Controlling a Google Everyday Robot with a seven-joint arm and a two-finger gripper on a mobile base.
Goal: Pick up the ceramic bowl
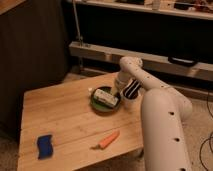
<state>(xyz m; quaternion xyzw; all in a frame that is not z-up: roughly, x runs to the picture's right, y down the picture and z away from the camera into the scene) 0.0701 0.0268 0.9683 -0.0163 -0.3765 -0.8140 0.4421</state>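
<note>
Dark-green glazed ceramic: the ceramic bowl [105, 104] sits flat on the wooden tabletop [65, 115], toward its far right part, close to the right edge. A pale boxy object [106, 97] lies inside or over the bowl; whether this is a separate item or part of the robot's hand cannot be determined.

The gripper [116, 92] is at the bowl's far-right rim, at the end of the white arm [160, 115] that reaches over from the right. The jaws are spread and closing; whether they contact the rim cannot be told from this view.

Handling assessment: the dish is judged rigid, fairly heavy for its size, smooth-glazed and therefore slippery, and breakable if dropped. Being shallow and wide, it offers no side wall worth gripping; the rim is the only practical hold, one jaw inside and one outside. A rim pinch is off-centre, so the bowl would likely tilt under its own weight.

Other items: an orange carrot [108, 140] near the front edge and a blue sponge [45, 146] at front left, both well apart from the bowl.
</note>
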